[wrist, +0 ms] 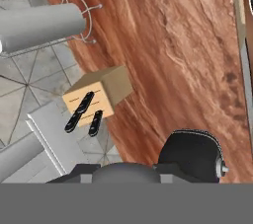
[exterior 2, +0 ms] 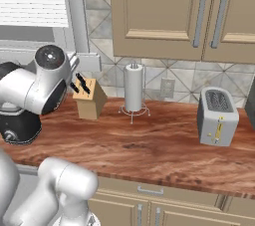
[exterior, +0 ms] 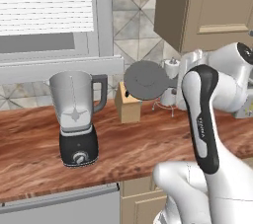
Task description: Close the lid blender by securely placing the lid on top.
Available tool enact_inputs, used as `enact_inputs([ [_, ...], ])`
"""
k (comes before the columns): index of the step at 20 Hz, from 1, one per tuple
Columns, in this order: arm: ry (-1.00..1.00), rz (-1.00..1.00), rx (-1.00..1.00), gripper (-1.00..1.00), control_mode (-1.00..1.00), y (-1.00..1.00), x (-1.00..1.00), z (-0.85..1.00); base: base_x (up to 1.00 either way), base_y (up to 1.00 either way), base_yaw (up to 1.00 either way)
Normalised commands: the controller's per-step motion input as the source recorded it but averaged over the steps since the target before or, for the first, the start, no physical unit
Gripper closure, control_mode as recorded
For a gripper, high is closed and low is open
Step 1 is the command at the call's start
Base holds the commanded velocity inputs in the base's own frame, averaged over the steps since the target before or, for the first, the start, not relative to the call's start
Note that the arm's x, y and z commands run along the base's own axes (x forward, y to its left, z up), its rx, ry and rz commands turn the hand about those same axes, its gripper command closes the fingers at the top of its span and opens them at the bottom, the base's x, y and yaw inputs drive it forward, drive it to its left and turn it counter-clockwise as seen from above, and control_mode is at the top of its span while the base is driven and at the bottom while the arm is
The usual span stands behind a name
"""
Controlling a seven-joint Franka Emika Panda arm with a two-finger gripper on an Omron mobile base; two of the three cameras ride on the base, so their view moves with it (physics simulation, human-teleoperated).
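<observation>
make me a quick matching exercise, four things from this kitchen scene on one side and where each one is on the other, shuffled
Things:
1. lid
2. blender
3. knife block
4. toaster

Places:
A. far right of the counter
B. held up in the air, above the counter
C. beside the paper towel holder
D. on the counter under the window, jar open on top

Pairs: 1-B, 2-D, 3-C, 4-A

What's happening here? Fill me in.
The robot arm is carrying the blender's lid through the air, up beside the knife block. The claw's grip on it is hidden from view. The blender stands open on the wooden counter to the left, so the lid has yet to go on.
</observation>
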Motion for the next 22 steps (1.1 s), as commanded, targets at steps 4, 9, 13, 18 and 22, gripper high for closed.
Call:
enact_inputs([
  [4, 0.02, 0.12, 0.07, 1.00, -1.00, 0.48, 0.02, 0.53, 0.00, 0.00, 0.00],
  [9, 0.01, 0.12, 0.08, 1.00, -1.00, 0.56, 0.01, 0.30, 0.00, 0.00, 0.00],
  [13, 0.00, 0.07, 0.05, 1.00, -1.00, 0.63, 0.03, 0.16, 0.00, 0.00, 0.00],
  [18, 0.02, 0.00, 0.00, 1.00, -1.00, 0.67, 0.28, 0.13, 0.00, 0.00, 0.00],
  [22, 0.15, 0.00, 0.00, 1.00, -1.00, 0.68, 0.45, 0.12, 0.00, 0.00, 0.00],
])
